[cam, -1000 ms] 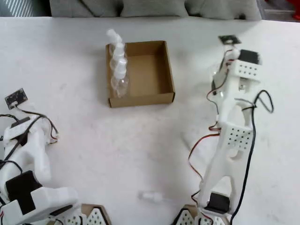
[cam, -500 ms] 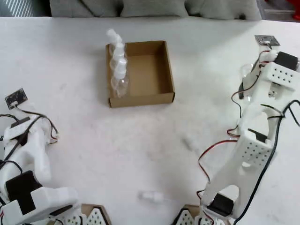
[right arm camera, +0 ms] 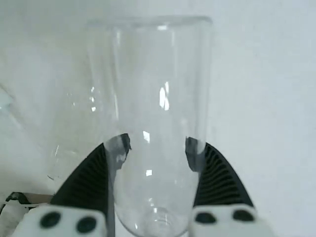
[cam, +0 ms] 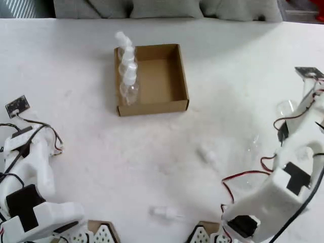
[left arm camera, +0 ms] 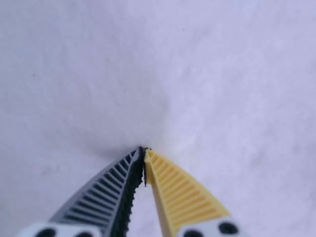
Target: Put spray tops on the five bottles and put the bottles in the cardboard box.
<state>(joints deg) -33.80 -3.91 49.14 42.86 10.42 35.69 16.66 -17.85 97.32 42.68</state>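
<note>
Two white arms bracket a white desk [cam: 243,66]. At the near left corner the left arm [cam: 30,177] sits folded, and the left gripper [left arm camera: 144,150] is clenched on nothing, its grey and yellow fingers meeting tip to tip over the bare surface. Left of centre, toward the far edge, stands the open cardboard box [cam: 152,108]. A row of clear bottles [cam: 127,76] wearing white spray tops [cam: 121,38] lines its left wall; how many cannot be counted. Near the front edge, between the two arm bases, a loose spray top [cam: 164,212] lies on its side, well apart from the box. At the right edge the right arm [cam: 283,187] stretches away from its base. The right gripper [right arm camera: 157,145] is grasping a single bottle [right arm camera: 153,74] across its body, well apart from the box.
</note>
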